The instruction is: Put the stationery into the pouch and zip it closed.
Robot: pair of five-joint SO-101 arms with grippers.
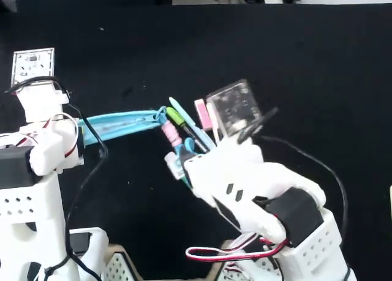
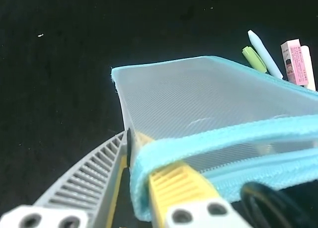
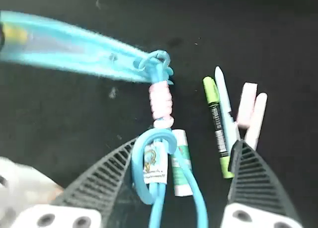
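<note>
Pouch [image 1: 119, 125]: translucent mesh with light-blue zip edging, seen edge-on at mid-table. Long axis is laid 9-to-3 o'clock, pull end toward 3. The 9 o'clock end is pinched by the left gripper [image 2: 131, 139]. The right gripper [image 3: 184, 147] is held spread about the pink-beaded pull cord [image 3: 160, 101]. A green marker [image 1: 176, 117] lies at the pouch's 3 o'clock.

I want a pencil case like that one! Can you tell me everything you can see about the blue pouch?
The pouch is a flat bag of see-through grey mesh with soft light-blue trim and a zipper along one edge. The left end effector is shut on one end of that edge. At the other end sits a pink charm with a blue cord loop, which lies between the open fingers of the right end effector. I cannot tell whether the zipper is open.
</note>
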